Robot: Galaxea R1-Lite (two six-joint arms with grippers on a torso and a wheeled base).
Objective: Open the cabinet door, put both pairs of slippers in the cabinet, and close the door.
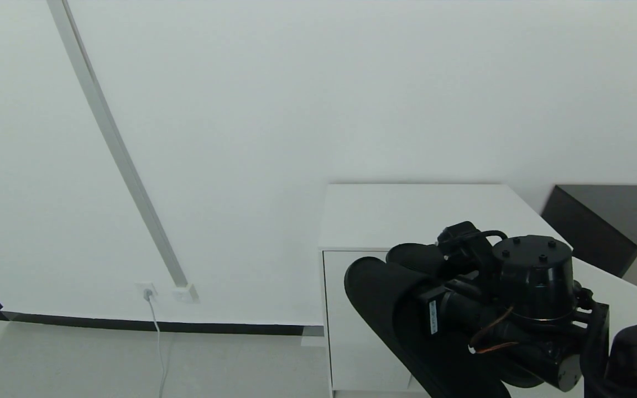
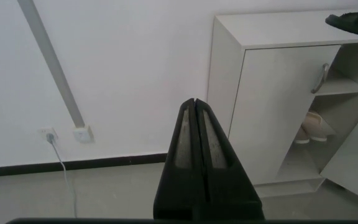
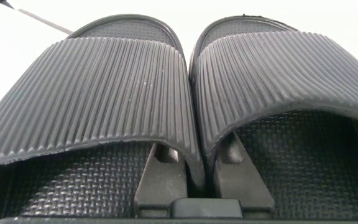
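Two black slippers (image 1: 385, 298), ribbed straps side by side, hung in the right gripper (image 3: 196, 155), whose fingers (image 3: 160, 177) reached in under the straps and pinched the slippers' adjoining inner sides between them. The pair was held up in front of the white cabinet (image 1: 407, 215), near its top edge, and together with the right arm it covered much of the cabinet's front in the head view. From the left wrist, the cabinet's right side stood open, showing shelves (image 2: 344, 87), with a pair of pale slippers (image 2: 312, 130) on a lower one. A shut door (image 2: 278, 112) with a slim handle (image 2: 319, 78) covered the other half. The left gripper (image 2: 194, 106) hovered well apart from the cabinet, its fingers pressed together with nothing between them. On the white wall beyond were a socket (image 1: 146, 290) with a cable (image 1: 158, 331) trailing to the floor and a slanting strip (image 1: 114, 143). A dark block (image 1: 611, 221) stood past the cabinet's far side.
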